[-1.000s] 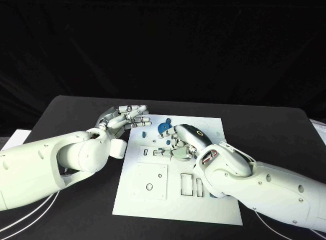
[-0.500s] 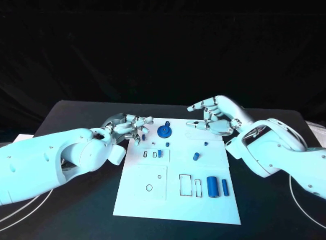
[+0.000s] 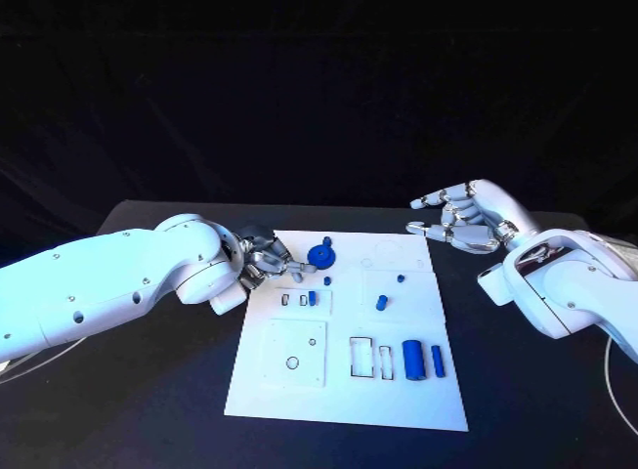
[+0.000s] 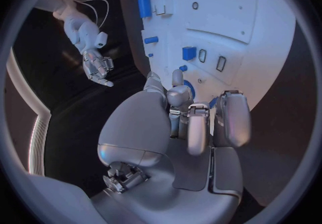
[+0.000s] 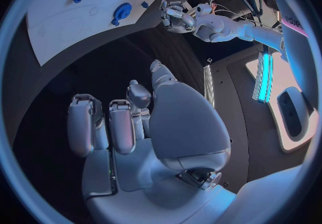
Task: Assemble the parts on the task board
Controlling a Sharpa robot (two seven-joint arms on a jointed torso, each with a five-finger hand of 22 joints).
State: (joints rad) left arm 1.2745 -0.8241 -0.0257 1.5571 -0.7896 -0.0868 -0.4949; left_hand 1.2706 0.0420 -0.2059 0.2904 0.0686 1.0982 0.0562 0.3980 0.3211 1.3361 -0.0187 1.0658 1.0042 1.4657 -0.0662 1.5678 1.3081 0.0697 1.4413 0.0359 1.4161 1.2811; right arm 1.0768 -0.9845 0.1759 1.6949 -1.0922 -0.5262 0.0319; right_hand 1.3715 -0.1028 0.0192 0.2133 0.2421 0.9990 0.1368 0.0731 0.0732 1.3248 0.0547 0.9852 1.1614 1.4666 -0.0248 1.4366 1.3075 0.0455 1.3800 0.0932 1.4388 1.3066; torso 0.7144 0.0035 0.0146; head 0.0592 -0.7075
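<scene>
The white task board (image 3: 350, 391) lies in the middle of the black table. On it are a round blue part (image 3: 320, 256), small blue pegs (image 3: 384, 302) and two blue cylinders (image 3: 424, 362) beside empty slots (image 3: 362, 358). My left hand (image 3: 270, 262) is curled down over the board's far left corner, just beside the round blue part (image 4: 190, 89). A bit of blue shows between its fingers (image 4: 201, 122), and I cannot tell whether it holds anything. My right hand (image 3: 467, 221) hovers off the board's far right corner, fingers apart and holding nothing; in its own wrist view the right hand (image 5: 134, 122) is bare too.
Bare black table (image 3: 149, 381) lies on both sides of the board. A white cable (image 3: 615, 391) trails by the right arm. Something white (image 3: 626, 246) sits at the table's right edge.
My right hand lifted off the middle of the board and drew back to the right, uncovering the pegs and cylinders. My left hand shifted sideways over the board's far left corner.
</scene>
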